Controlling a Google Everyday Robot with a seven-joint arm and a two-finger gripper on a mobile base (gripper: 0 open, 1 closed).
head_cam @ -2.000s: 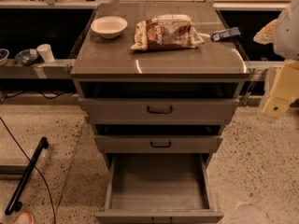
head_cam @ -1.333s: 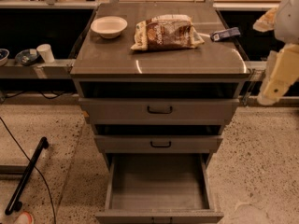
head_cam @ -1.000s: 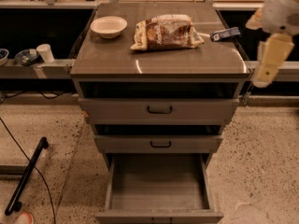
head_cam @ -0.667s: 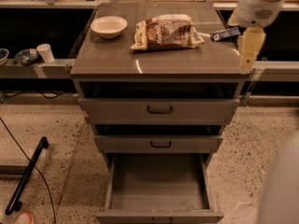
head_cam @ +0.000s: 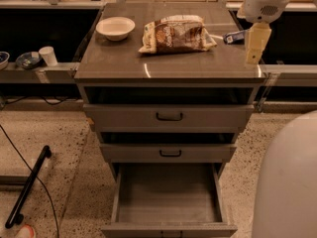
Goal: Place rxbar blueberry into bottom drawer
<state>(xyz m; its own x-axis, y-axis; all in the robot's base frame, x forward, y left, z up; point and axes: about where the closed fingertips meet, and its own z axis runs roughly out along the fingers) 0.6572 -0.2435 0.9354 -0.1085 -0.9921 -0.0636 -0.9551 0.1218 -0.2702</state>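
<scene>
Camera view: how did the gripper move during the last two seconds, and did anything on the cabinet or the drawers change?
The gripper came in from the right edge of the view, beside the cabinet, moving left and slightly down to the top's right side, close by the rxbar blueberry. The bar still lies on the top, not taken. The snack bag, the white bowl and the open bottom drawer stayed as they were.

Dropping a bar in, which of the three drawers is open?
The bottom drawer, pulled out, interior exposed; the two above show only fronts. Pincer hovers over the cabinet's right edge.
</scene>
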